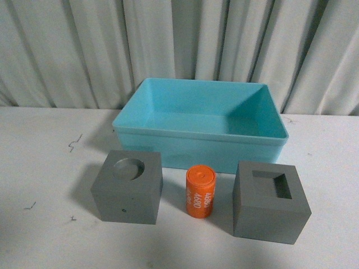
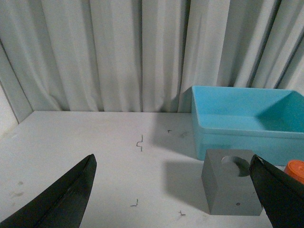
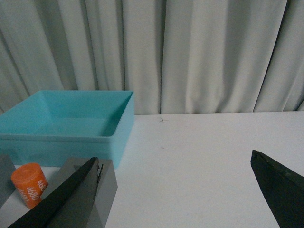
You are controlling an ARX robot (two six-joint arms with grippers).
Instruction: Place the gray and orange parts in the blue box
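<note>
Grippers first, from the left. The left gripper (image 2: 173, 159) hangs well above the white table (image 1: 45, 168) with its dark fingers spread wide apart and nothing between them. In its wrist view the first cube sits just ahead, close to one fingertip.

On to the front view, with the orange cylinder (image 1: 201, 191) as the centre of the dial. At 9 o'clock stands the gray cube with the round recess (image 1: 127, 186), flat on the table with its recess facing up, near the cylinder but not touching it. The cylinder itself stands upright, white digits running down its side; they look like 4680, though they are too small to be sure.

At 12 o'clock, just behind all three parts, sits the blue box (image 1: 196, 151), open side up, its front wall facing us. None of the parts is inside it. Behind the box a pale curtain (image 1: 84, 50) fills the background.

At 3 o'clock sits the gray cube with the rectangular recess (image 1: 271, 200), opening upward, a clear gap between it and the cylinder.

Far right now: the right gripper (image 3: 174, 157) is parted wide as well, gripping nothing. One finger partly hides that second cube in its wrist view.
</note>
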